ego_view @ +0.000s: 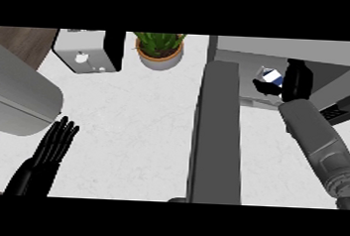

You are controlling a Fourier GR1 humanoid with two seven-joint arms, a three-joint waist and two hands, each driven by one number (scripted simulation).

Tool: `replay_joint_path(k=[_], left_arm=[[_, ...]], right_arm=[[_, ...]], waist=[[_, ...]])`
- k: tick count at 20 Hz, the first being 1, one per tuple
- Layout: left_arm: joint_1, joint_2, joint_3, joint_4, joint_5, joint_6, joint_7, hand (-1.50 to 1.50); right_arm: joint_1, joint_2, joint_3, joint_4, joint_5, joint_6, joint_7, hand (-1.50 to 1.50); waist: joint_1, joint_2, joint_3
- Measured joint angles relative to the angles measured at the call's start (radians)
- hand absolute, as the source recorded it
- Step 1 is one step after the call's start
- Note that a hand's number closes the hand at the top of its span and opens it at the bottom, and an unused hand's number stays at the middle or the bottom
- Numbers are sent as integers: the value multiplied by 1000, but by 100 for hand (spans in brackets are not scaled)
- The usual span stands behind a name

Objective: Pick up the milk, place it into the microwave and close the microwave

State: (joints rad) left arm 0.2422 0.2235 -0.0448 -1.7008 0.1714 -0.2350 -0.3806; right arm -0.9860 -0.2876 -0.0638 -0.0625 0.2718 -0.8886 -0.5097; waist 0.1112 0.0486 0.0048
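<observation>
Milk (268, 75): inside microwave (284, 46), desk's (134, 118) far right corner; my right hand (298, 80) curled round it for set-down. Microwave door (217, 132) open for access. Left hand (56, 140) open, empty, near-left edge.

Open microwave door (217, 136) across counter (134, 118)

Grey forearm (320, 141), black fingers (56, 139)

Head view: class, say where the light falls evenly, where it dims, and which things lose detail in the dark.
Head view: the counter is evenly bright, with no glare; the microwave cavity is dimmer, yet the milk carton stands out; the black right hand round it and open left hand show little surface detail.
</observation>
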Motion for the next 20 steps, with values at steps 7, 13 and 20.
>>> replay_joint_path(k=[7, 13, 20], left_arm=[[-8, -16, -17, 7, -15, 1, -15, -150], [-4, -29, -32, 6, -12, -8, -21, -150], [-17, -43, -52, 19, -21, -18, -29, -150]], right_arm=[[-10, 29, -4, -3, -3, 86, -23, -150], [23, 48, -49, -46, -48, 173, -113, -150], [83, 72, -122, -71, -119, 257, -216, -150]], waist=[[1, 0, 1], [-11, -5, 1], [-33, -13, 1]])
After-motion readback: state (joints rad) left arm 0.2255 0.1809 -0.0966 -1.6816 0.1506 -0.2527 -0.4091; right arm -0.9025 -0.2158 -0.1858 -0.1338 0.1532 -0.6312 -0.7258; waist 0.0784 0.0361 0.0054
